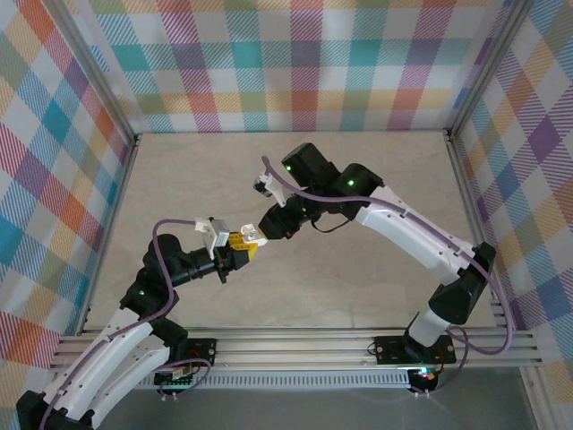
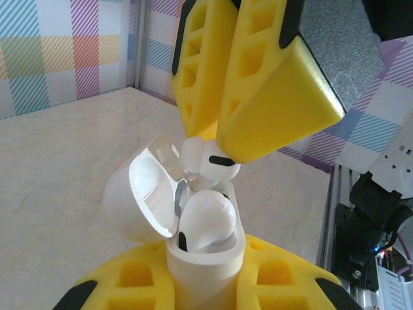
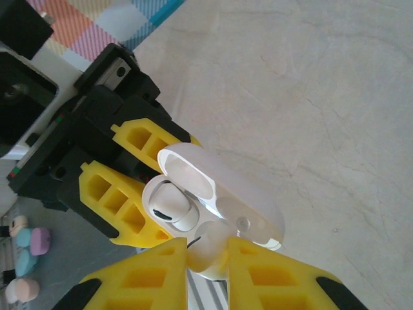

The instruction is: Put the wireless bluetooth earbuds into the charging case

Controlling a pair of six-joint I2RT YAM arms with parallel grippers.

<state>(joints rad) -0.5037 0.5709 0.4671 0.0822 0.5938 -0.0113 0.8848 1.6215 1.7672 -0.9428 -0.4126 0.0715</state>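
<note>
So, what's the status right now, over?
Left gripper shut on charging case, lid open. Right gripper shut on white earbud, just above case. Other earbud seated inside. Nothing between them.

My yellow fingers [image 2: 271, 97] are matt plastic, slightly grainy, with black matt edges. The charging case [image 2: 206, 268] is smooth white plastic, its lid glossy with highlights; the earbud [image 2: 210, 163] shares that shiny finish. The tabletop [image 2: 58, 168] looks matt and stone-veined. The frame rails [image 1: 295, 345] are brushed metal.
</note>
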